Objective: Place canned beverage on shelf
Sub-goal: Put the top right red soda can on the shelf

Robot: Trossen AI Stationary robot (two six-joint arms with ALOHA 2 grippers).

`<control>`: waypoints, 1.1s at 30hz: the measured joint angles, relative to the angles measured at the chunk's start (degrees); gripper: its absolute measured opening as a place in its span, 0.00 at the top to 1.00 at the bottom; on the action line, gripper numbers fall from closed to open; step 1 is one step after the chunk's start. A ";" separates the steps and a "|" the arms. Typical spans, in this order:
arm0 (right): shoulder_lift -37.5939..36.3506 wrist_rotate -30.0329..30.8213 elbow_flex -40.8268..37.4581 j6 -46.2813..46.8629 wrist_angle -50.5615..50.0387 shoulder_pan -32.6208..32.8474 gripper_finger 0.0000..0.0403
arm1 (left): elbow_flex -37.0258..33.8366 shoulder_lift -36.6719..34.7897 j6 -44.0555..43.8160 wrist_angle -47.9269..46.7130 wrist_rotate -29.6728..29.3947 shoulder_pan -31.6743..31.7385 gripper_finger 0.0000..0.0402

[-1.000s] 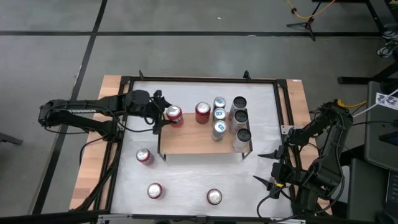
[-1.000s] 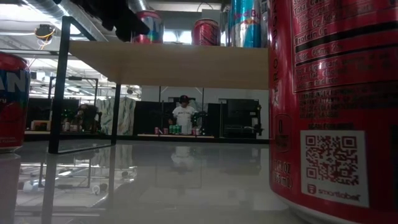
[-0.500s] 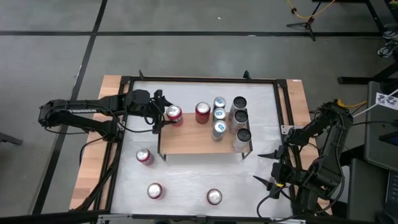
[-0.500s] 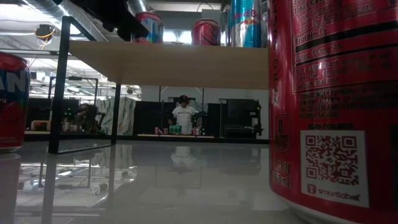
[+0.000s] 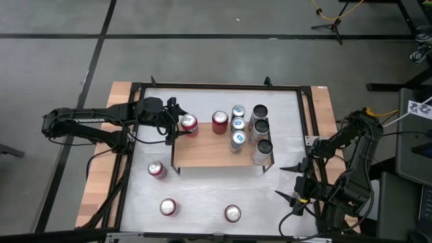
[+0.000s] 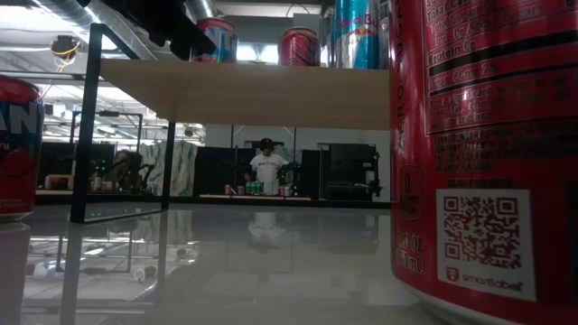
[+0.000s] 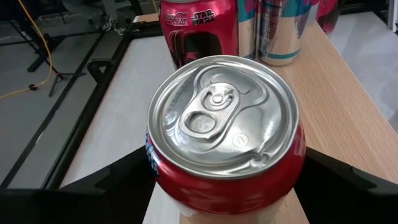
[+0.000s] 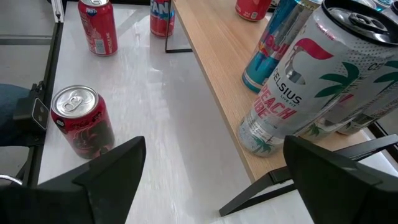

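Note:
A red can [image 7: 227, 124] stands upright at the far left corner of the shelf's wooden board [image 5: 209, 154], between the fingers of my left gripper [image 5: 181, 125]. That gripper is shut on it and reaches in from the table's left. In the low view the can [image 6: 217, 41] shows on top of the board [image 6: 244, 90]. Another red can [image 5: 219, 122], three blue cans [image 5: 237, 125] and three tall dark-topped cans [image 5: 260, 129] also stand on the shelf. My right gripper [image 5: 289, 182] is open and empty at the table's right side. My left gripper pinches the red can's side wall [image 7: 157, 171] between its two fingers, one on each side, below the top rim. The fingers come in slanting down from the table's left. The can is upright, and in the low view its bottom is level with the top of the board.
Three red cans stand on the white tabletop in front of the shelf: one near its left leg [image 5: 156, 169] and two by the near edge [image 5: 167, 206] [image 5: 231, 214]. A black frame [image 5: 216, 86] rims the table. A person [image 6: 268, 167] stands far back in the room.

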 joint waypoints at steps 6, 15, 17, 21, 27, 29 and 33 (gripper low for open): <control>0.00 0.00 0.00 0.00 0.00 0.00 0.08 | 0.02 0.00 0.45 -0.02 0.00 0.00 0.20; 0.00 -0.01 0.00 0.00 0.00 0.00 0.08 | 0.13 0.00 0.72 -0.70 -1.36 -1.80 0.20; 0.00 0.00 0.00 0.00 -0.02 0.00 0.08 | 0.13 0.00 -0.27 -0.68 -3.10 -2.01 0.20; 0.00 -0.01 0.00 0.00 -0.02 0.00 0.08 | 0.13 0.00 -0.30 -0.56 -3.51 -1.99 0.20; 0.00 -0.01 0.00 0.00 -0.02 0.00 0.08 | 0.13 0.00 -0.31 -0.50 -3.52 -1.99 0.20; 0.00 -0.01 0.00 0.00 -0.02 0.00 0.08 | 0.13 0.00 -0.32 -0.50 -3.50 -1.99 0.20; 0.00 0.00 0.00 0.00 -0.02 0.00 0.08 | 0.13 0.00 -0.31 -0.49 -3.52 -2.01 0.20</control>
